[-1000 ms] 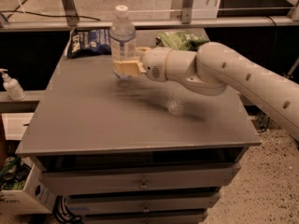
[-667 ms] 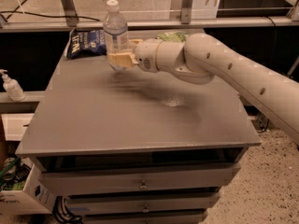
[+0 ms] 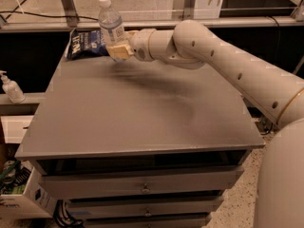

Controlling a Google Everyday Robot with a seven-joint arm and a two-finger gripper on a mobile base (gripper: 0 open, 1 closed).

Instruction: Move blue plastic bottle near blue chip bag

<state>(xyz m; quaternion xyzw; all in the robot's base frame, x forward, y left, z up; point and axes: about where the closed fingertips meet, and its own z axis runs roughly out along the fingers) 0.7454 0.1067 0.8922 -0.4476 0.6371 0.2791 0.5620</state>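
Holding bottle [image 3: 110,25] upright in claw [image 3: 119,51], clamped round its lower half, with bag [image 3: 85,44] lying just past claw's tip. Looked like placing step: needed setting down on bench [image 3: 142,122] beside bag, then release.

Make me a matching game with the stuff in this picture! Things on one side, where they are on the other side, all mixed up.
Things:
1. blue plastic bottle
2. blue chip bag
3. white pump bottle
4. gripper

Places:
A. standing left of the table, lower down
B. lying at the table's back left corner
C. over the table's back left, shut on the bottle
D. gripped by the jaws, right next to the bag

Pairs: 1-D, 2-B, 3-A, 4-C.
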